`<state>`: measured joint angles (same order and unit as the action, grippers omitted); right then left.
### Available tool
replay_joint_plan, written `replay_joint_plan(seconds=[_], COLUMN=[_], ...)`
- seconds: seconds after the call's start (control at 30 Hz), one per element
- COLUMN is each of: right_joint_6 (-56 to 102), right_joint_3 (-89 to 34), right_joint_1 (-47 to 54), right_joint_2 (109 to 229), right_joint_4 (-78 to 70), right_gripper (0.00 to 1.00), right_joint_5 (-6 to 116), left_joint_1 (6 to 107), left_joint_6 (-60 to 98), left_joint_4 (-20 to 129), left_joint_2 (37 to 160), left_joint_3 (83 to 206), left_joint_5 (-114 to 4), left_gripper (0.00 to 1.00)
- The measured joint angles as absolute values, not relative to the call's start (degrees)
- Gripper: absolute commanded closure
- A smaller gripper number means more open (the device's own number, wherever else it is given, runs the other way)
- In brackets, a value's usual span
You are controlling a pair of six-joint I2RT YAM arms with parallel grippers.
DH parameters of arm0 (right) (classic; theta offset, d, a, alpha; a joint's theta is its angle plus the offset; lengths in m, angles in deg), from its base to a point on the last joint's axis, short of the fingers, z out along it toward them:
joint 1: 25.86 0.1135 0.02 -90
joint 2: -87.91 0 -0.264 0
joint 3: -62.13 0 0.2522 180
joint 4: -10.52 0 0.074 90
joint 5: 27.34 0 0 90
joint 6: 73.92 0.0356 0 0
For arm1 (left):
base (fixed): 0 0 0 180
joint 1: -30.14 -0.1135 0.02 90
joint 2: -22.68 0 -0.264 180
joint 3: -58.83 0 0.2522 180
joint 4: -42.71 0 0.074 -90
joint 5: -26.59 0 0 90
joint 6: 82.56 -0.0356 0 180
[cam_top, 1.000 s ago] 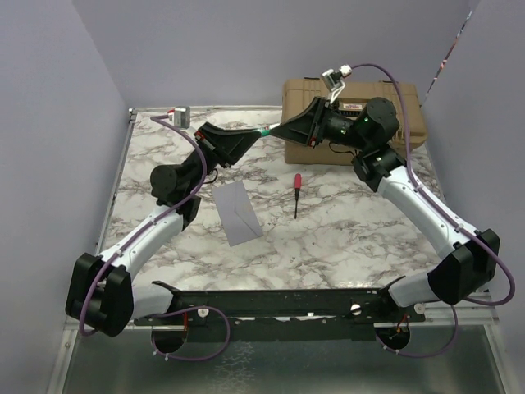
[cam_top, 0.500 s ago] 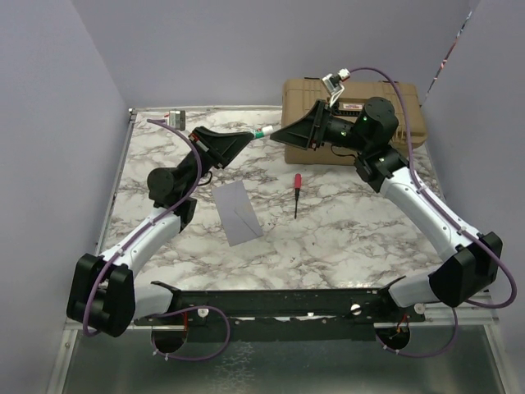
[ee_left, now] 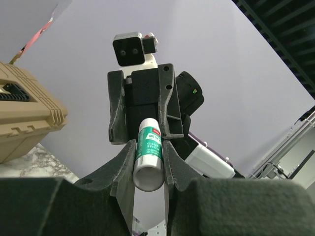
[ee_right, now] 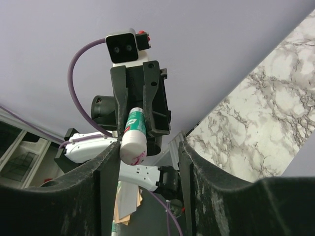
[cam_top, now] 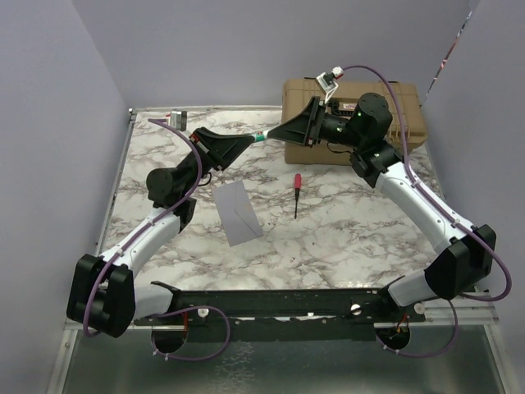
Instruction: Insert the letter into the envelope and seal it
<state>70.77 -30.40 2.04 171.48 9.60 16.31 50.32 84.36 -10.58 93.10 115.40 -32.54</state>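
Observation:
The grey envelope (cam_top: 238, 212) lies flat on the marble table (cam_top: 344, 230), left of centre. No separate tan letter shows in the top view. My left gripper (cam_top: 246, 139) is raised over the far table and shut on a green and white glue stick (cam_top: 261, 136). The left wrist view shows the stick (ee_left: 149, 147) clamped between the fingers (ee_left: 118, 172). My right gripper (cam_top: 276, 131) faces it tip to tip. In the right wrist view the stick's white end (ee_right: 134, 140) rests against one finger (ee_right: 106, 167), and the jaws stand wide apart.
A big tan hard case (cam_top: 394, 111) stands at the far right behind the right arm. A red-handled screwdriver (cam_top: 297, 190) lies right of the envelope. A small grey camera (cam_top: 178, 116) sits on the left arm's wrist. Purple walls close in three sides.
The right arm's wrist has shifted slightly left towards the left gripper. The left gripper still holds the glue stick at the same spot. The envelope has not moved.

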Motion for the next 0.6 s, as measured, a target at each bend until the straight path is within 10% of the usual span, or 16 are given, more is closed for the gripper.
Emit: replay_joint_plan(seconds=[0.23, 0.43, 0.6], right_joint_6=[72.1, 73.7, 75.2], right_joint_3=[-31.4, -31.9, -31.9], right_joint_1=[2.0, 2.0, 2.0], right_joint_2=[172.5, 173.4, 174.5], right_joint_4=[10.5, 12.6, 14.5], right_gripper=[0.63, 0.98, 1.0], right_joint_5=[15.2, 13.3, 11.9], left_joint_1=[50.0, 49.8, 49.7], left_joint_6=[84.3, 84.2, 84.1], left_joint_4=[-10.6, -10.6, -10.9], left_joint_2=[93.1, 93.3, 93.8], left_joint_3=[115.4, 115.4, 115.5], left_joint_5=[-32.0, -31.7, -31.6], left_gripper=[1.0, 1.0, 1.0])
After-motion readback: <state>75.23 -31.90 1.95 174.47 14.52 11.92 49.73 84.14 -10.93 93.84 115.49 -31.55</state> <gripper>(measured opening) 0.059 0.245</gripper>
